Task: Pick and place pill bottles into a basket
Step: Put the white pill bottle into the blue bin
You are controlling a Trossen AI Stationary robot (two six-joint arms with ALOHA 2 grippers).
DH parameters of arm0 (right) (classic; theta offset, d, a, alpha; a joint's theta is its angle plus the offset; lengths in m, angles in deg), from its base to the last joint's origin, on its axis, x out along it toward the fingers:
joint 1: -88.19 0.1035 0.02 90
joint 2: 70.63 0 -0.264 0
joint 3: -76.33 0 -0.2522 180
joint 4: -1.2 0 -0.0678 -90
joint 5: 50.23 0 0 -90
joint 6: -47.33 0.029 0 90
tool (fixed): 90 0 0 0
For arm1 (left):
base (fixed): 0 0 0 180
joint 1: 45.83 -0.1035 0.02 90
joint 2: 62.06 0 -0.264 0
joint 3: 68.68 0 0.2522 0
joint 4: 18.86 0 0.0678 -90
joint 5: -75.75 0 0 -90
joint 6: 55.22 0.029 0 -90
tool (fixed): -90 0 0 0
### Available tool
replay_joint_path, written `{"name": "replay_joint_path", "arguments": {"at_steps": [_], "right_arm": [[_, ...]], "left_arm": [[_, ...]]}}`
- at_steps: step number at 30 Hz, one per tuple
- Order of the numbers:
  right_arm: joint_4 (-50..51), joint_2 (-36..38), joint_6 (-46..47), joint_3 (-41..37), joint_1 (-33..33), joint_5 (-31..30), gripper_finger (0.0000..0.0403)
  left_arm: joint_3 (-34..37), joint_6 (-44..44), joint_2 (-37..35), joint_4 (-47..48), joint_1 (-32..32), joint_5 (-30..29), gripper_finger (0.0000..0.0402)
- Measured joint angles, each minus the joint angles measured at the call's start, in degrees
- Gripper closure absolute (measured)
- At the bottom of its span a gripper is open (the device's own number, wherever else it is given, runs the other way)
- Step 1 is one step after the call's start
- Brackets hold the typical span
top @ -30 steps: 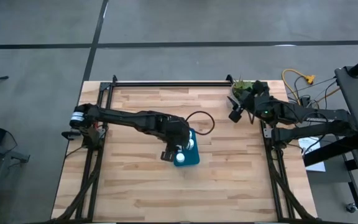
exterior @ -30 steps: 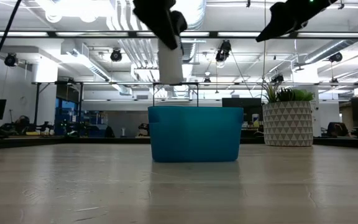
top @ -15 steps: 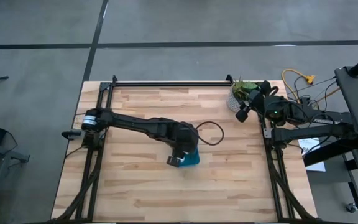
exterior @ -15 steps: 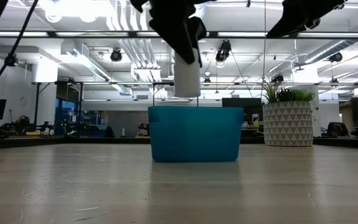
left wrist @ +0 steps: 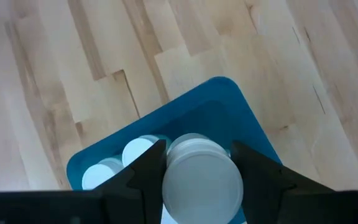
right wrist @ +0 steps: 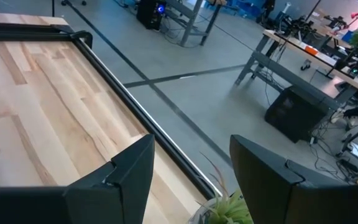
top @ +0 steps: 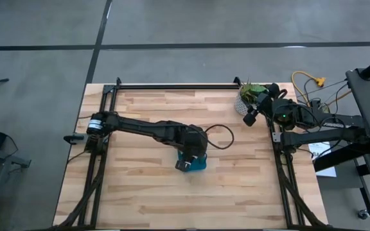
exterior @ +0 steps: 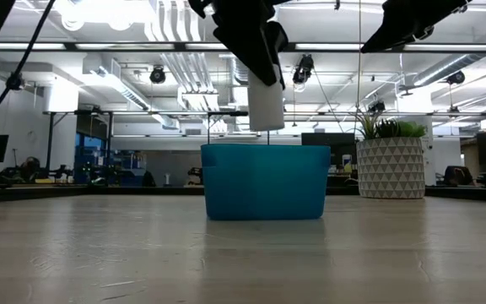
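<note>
My left gripper (exterior: 260, 63) hangs over the teal-blue basket (exterior: 265, 181), shut on a white pill bottle (exterior: 266, 108). In the left wrist view the held pill bottle (left wrist: 202, 182) sits between my two dark fingers, above the basket (left wrist: 244, 109). Other white-capped bottles (left wrist: 138, 150) stand inside the basket. In the high view my left gripper (top: 190, 158) covers most of the basket (top: 200, 166). My right gripper (top: 250, 116) is at the table's far right, open, with nothing between its fingers (right wrist: 191, 171). My left gripper pinches the pill bottle by its upper part (exterior: 262, 84), one finger on each side of the round body (left wrist: 168, 177). The fingers slant down from above. The bottle hangs roughly upright below them, its lower end clear above the basket's rim.
A white patterned pot with a green plant (exterior: 391, 169) stands at the table's far right corner, close beside my right gripper (top: 245, 101). Bare wooden table (top: 140, 192) lies around the basket. Black frame rails run along the table's edges (top: 172, 85).
My left gripper has carried the pill bottle toward the table's right edge and a little down, from above the basket's left part to above its middle. The bottle has stayed upright in the hold. My right gripper has drawn back slightly toward the right edge.
</note>
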Motion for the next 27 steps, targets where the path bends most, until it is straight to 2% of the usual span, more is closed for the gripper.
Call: {"name": "replay_joint_path", "arguments": {"at_steps": [27], "right_arm": [[-0.44,-0.23,-0.44,0.0,0.0,0.15,0.02]], "left_arm": [[-0.89,1.11,2.44,-4.56,0.31,1.7,0.0262]]}}
